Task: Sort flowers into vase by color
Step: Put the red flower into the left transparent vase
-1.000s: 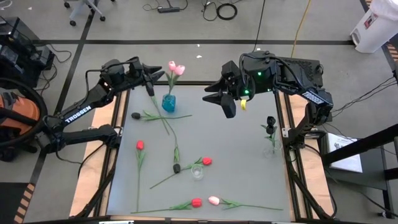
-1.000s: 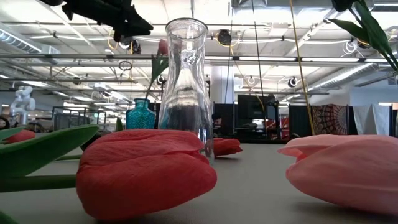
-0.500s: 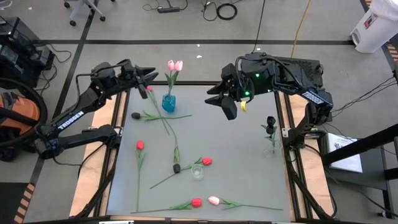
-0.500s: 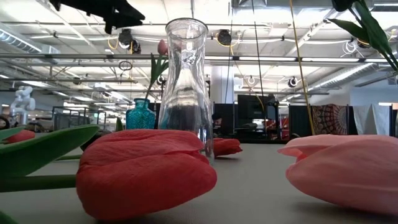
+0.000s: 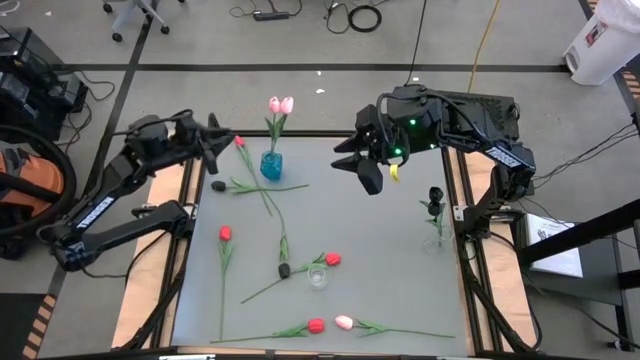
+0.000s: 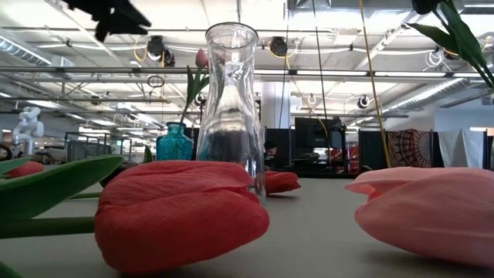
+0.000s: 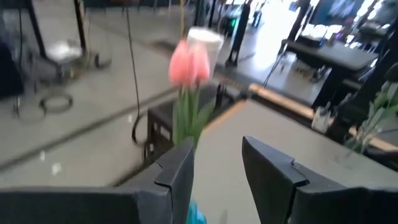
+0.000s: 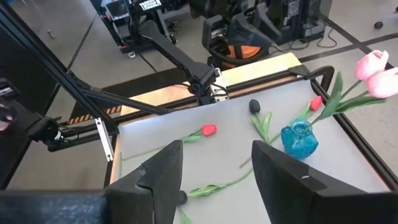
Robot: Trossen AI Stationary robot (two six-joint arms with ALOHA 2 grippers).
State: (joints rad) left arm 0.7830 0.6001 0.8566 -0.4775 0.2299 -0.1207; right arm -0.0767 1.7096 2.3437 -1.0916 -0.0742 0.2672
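Observation:
A blue vase (image 5: pixel 271 165) at the far side of the table holds two pink tulips (image 5: pixel 281 105), which also show in the left wrist view (image 7: pixel 189 62). My left gripper (image 5: pixel 220 134) hangs open and empty to the left of this vase, near the table's far left corner. My right gripper (image 5: pixel 366 170) is open and empty, high over the far right. Loose flowers lie flat on the table: a red one (image 5: pixel 239 142), a black one (image 5: pixel 218 185), red ones (image 5: pixel 225 233) (image 5: pixel 332 259) (image 5: pixel 316 325) and a pink one (image 5: pixel 344 322). A clear vase (image 5: pixel 434 238) at the right holds black tulips (image 5: pixel 436 195).
A small clear vase (image 5: pixel 318 276) stands mid-table near the front and looms in the low view (image 6: pixel 231 100). Another black tulip head (image 5: pixel 284 270) lies beside it. Wooden side rails (image 5: pixel 166 250) border the grey table. The middle right of the table is bare (image 5: pixel 390 260).
My left gripper has drawn back from the pink tulips' stems toward the table's left edge, staying open and empty. The pink tulips stay upright in the blue vase. My right gripper has kept its place.

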